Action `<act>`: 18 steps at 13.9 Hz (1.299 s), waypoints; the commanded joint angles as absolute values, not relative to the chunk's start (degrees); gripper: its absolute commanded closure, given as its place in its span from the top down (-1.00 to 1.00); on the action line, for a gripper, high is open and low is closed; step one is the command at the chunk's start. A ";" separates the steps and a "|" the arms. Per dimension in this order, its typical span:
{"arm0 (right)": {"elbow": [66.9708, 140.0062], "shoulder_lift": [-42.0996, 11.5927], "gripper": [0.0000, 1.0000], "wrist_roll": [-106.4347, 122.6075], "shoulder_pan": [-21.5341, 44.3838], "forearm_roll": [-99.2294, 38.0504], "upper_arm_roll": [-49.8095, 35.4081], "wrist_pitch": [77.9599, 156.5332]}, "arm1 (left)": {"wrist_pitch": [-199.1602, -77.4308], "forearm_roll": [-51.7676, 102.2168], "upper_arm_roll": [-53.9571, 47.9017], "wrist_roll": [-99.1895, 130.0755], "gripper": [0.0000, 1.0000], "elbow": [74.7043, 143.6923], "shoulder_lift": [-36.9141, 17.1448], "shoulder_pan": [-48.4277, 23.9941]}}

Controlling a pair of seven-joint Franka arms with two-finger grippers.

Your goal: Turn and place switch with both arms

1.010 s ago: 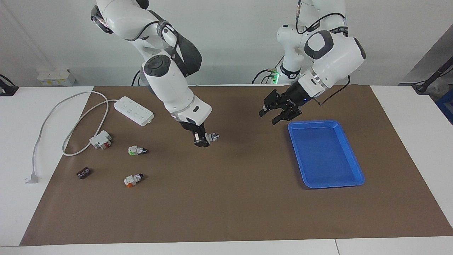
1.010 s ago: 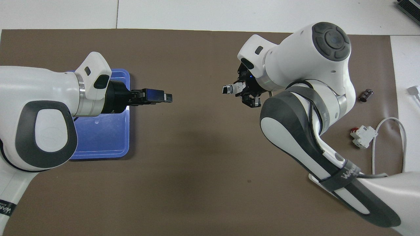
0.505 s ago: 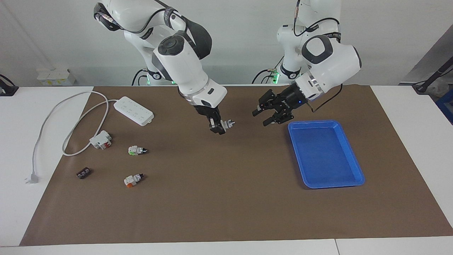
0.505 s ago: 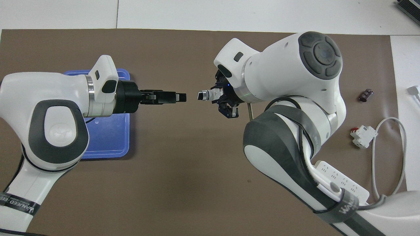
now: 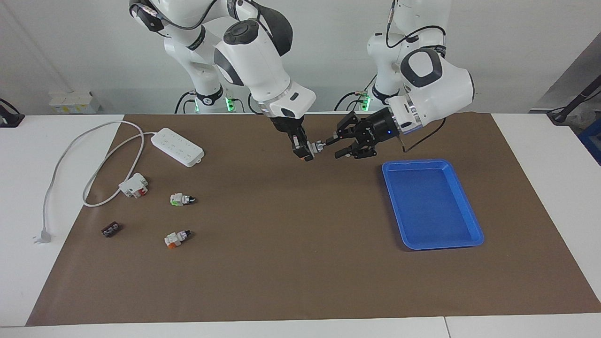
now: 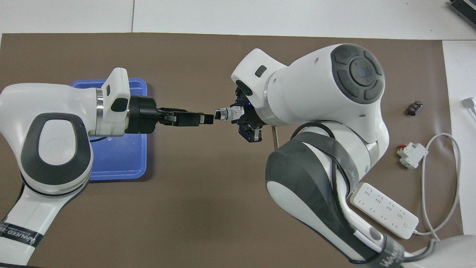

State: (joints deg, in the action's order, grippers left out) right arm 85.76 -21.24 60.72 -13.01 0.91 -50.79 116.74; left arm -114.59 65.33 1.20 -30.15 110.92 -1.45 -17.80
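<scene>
My right gripper [image 5: 304,152] is shut on the switch [image 5: 317,146] and holds it level in the air over the mat, knob tip pointing toward my left gripper. In the overhead view the switch [image 6: 224,113] sticks out of the right gripper [image 6: 240,116]. My left gripper [image 5: 334,145] is open, level with the switch, its fingertips right at the knob tip; whether they touch it I cannot tell. In the overhead view the left gripper [image 6: 206,118] meets the switch's tip. A second orange-based switch [image 5: 176,238] lies on the mat toward the right arm's end.
A blue tray [image 5: 473,238] lies toward the left arm's end, also in the overhead view [image 6: 111,175]. Toward the right arm's end lie a green-based switch [image 5: 181,200], a white block with red parts [image 5: 134,185], a white power strip [image 5: 177,147] with its cable, and a small dark part [image 5: 110,229].
The right gripper has carried the switch up and toward the left arm. The left gripper has moved in to meet it, so the gap between them has closed.
</scene>
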 commanded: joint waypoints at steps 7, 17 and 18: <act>87.10 -14.25 -1.00 69.07 -2.04 -12.46 -33.17 116.37 | -111.70 70.57 -0.08 -38.05 -0.21 111.80 0.00 -14.58; 89.21 -10.37 -1.00 74.71 17.21 -22.58 -9.42 116.19 | -116.10 72.33 -1.23 -37.97 -0.25 109.78 0.09 -16.70; 89.38 -10.11 -1.00 75.23 17.05 -22.94 -9.23 116.19 | -116.54 72.33 -1.40 -37.97 -0.25 109.69 0.17 -16.79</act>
